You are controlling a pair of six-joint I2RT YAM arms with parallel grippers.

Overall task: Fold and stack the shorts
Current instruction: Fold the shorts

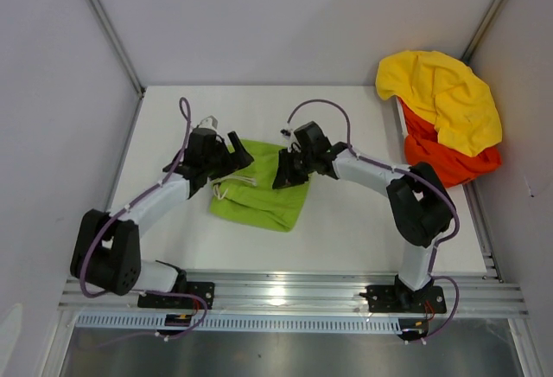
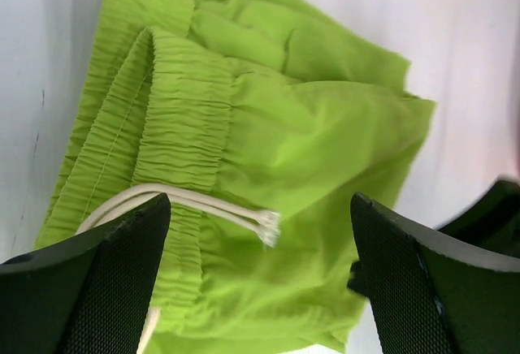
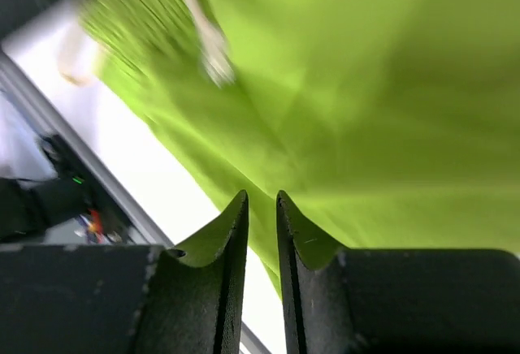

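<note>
Lime-green shorts (image 1: 263,200) lie folded mid-surface (image 1: 346,221). Left tool (image 2: 260,208): jaws wide open above the waistband and drawstring (image 2: 219,204). Right tool (image 3: 262,200): at the far right edge, fingers nearly together; grip on the cloth cannot be told. Far right: orange-red shorts (image 1: 445,161) under a yellow cloth (image 1: 445,96).

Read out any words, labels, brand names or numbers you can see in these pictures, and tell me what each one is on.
No text can be read in any view.
Lime-green shorts: plain, with no label or print showing.
White drawstring: unmarked.
Yellow cloth and orange-red garment: plain.
Small coloured parts in the right wrist view: too blurred to read.
</note>
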